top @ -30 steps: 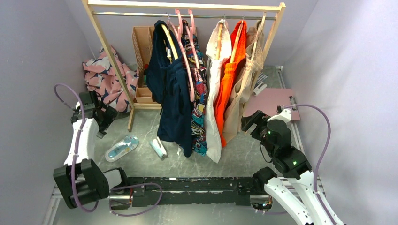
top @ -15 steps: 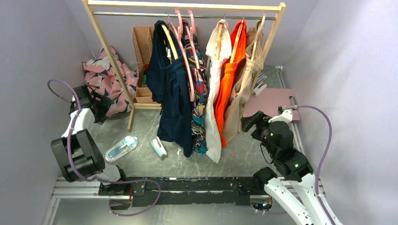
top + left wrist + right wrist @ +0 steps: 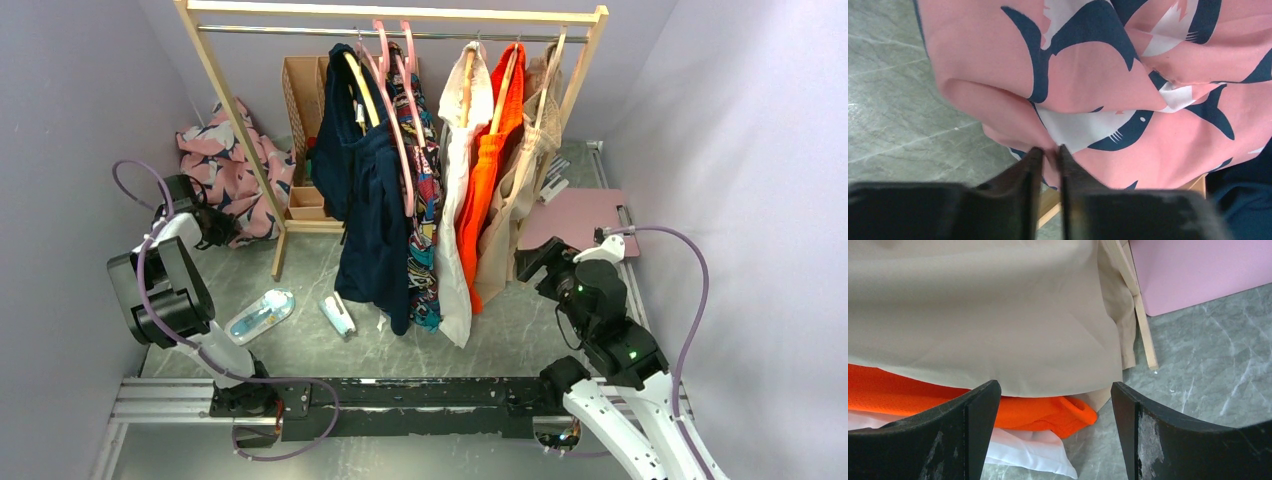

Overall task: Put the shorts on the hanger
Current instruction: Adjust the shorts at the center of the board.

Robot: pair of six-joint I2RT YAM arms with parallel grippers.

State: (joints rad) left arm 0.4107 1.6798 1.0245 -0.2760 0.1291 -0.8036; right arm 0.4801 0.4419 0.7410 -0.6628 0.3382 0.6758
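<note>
The shorts, heaped beside the rack's leg, are pinched by the left fingers; right fingers gape empty.

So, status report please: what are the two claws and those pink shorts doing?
Left gripper pinched shut on a fold of the shorts. Right gripper open, empty, by the hung clothes. Hanger on the rail, clothes crowding it.
</note>
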